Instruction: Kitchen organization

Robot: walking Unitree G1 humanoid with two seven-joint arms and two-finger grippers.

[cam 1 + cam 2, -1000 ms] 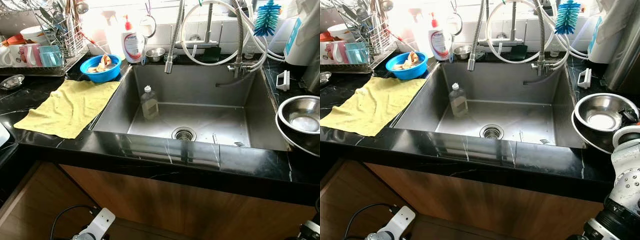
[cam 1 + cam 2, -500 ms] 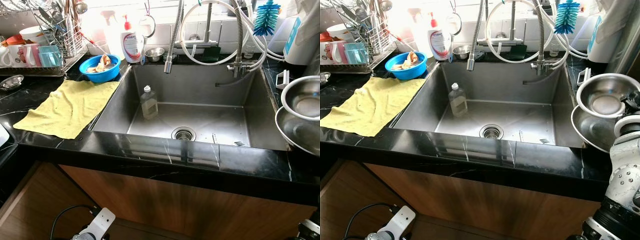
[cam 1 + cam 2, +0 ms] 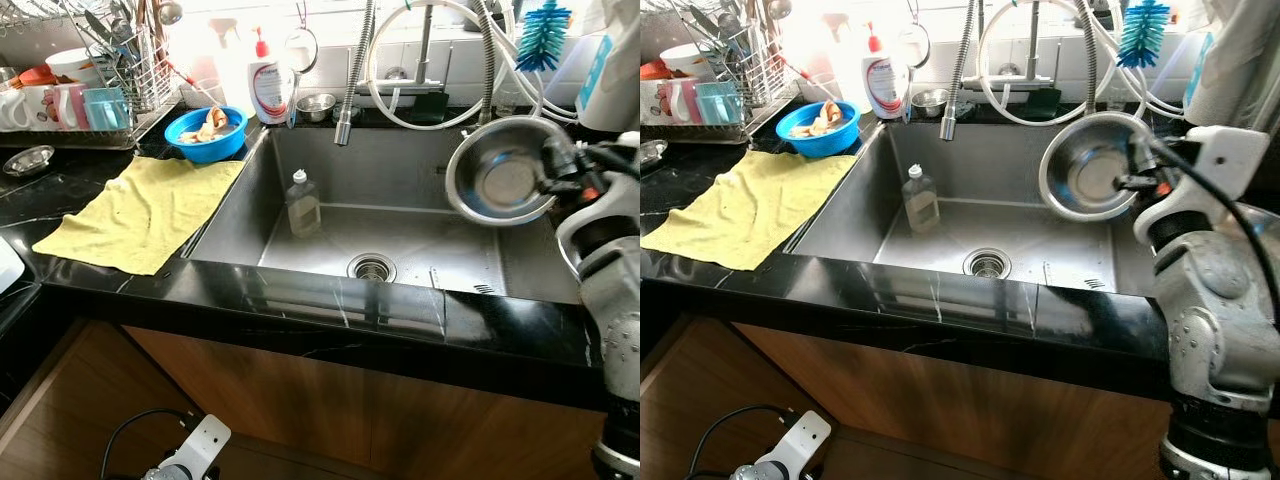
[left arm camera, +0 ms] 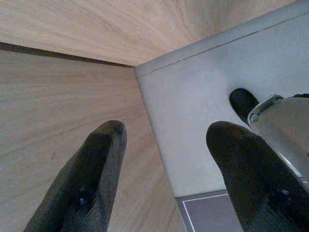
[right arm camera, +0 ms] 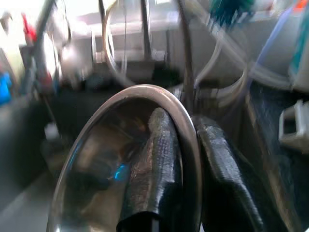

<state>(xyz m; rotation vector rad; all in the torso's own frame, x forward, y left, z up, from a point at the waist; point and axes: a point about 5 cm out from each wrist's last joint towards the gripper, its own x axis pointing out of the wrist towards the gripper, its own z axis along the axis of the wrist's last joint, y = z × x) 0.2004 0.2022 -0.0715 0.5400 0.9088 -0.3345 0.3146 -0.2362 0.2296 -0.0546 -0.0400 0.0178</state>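
Black marble counter [image 3: 300, 300] – wood cabinet [image 3: 330, 400] below.

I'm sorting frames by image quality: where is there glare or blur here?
Left eye view: the window behind the soap bottle is blown out white. Right wrist view: background smeared with blur, though the steel bowl rim pinched by the right gripper reads fairly well. Left wrist view: sharp, evenly lit.

yellow cloth [image 3: 135, 210] on counter | blue bowl [image 3: 205, 133] behind it
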